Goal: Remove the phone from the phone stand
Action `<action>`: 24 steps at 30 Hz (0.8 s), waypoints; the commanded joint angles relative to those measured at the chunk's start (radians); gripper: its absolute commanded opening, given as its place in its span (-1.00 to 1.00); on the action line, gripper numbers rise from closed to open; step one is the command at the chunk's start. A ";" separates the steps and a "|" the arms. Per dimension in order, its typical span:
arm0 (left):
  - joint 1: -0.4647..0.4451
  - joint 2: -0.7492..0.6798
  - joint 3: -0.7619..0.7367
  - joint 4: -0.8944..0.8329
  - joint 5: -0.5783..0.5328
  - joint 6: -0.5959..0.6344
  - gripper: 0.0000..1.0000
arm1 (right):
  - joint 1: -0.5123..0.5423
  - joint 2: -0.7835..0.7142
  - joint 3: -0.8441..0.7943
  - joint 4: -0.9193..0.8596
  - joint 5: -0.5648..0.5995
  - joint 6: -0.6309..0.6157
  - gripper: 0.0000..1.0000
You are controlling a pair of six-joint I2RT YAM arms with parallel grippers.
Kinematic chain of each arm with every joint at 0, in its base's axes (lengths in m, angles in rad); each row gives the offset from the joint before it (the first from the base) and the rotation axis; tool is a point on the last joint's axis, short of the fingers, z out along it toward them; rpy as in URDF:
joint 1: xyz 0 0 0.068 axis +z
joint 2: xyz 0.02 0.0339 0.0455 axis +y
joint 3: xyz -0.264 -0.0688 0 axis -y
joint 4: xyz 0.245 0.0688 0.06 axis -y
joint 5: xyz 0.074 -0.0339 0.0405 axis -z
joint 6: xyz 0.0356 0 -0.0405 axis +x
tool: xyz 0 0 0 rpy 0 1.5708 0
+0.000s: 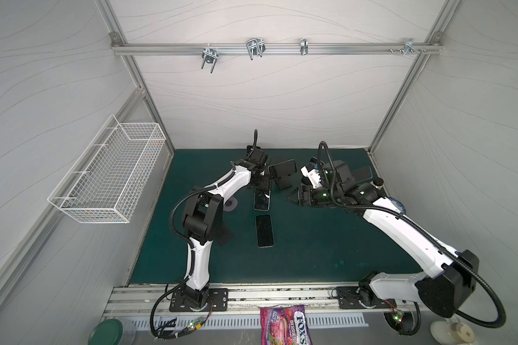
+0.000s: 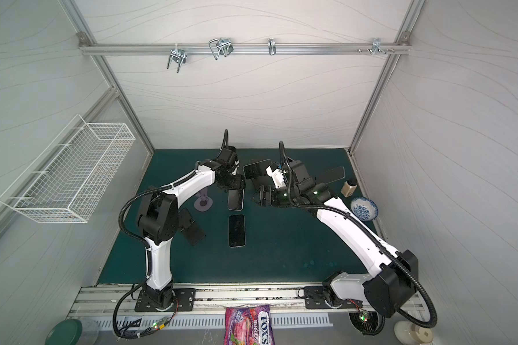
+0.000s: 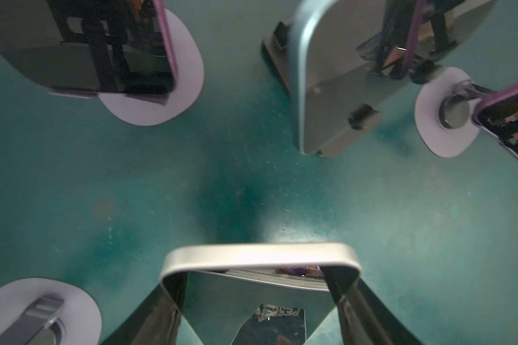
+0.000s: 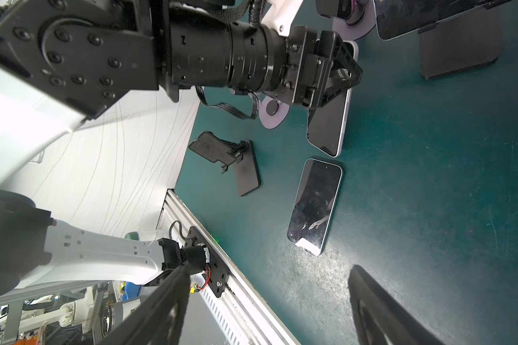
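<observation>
Dark green matting (image 1: 311,254) covers the table inside your white-panelled, aluminium-framed cell. A white wire basket (image 1: 108,176) hangs on the wall, well to the outside of your left arm.

Your left gripper (image 3: 254,273) points down and is clamped across the width of a silver-edged, black-screened phone (image 1: 261,203), with a finger against each long side. The phone sits over bare mat, clear of every stand. You cannot tell whether its far end touches the surface. Your right gripper (image 1: 291,197) faces it from just across the gap, fingers spread with nothing between them.

Between the two grippers and a little farther back stands a black flat-based phone stand (image 1: 282,183), with a second dark phone (image 1: 282,168) leaning on it. A folding black stand (image 2: 192,230) sits beside your left elbow, and a lilac round-based stand (image 2: 203,204) is near the left wrist. A third black phone (image 1: 264,230) lies flat just in front of the held one, toward the arm bases.
</observation>
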 commanded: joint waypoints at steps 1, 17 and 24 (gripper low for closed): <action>0.011 0.022 0.059 -0.027 0.009 0.011 -0.06 | 0.002 -0.009 -0.002 -0.003 -0.005 0.003 0.67; 0.014 0.124 0.164 -0.126 0.025 0.025 -0.04 | 0.006 0.004 0.005 -0.007 -0.005 0.003 0.68; 0.015 0.149 0.212 -0.159 0.011 0.019 -0.03 | 0.008 0.008 0.005 -0.011 -0.005 0.004 0.68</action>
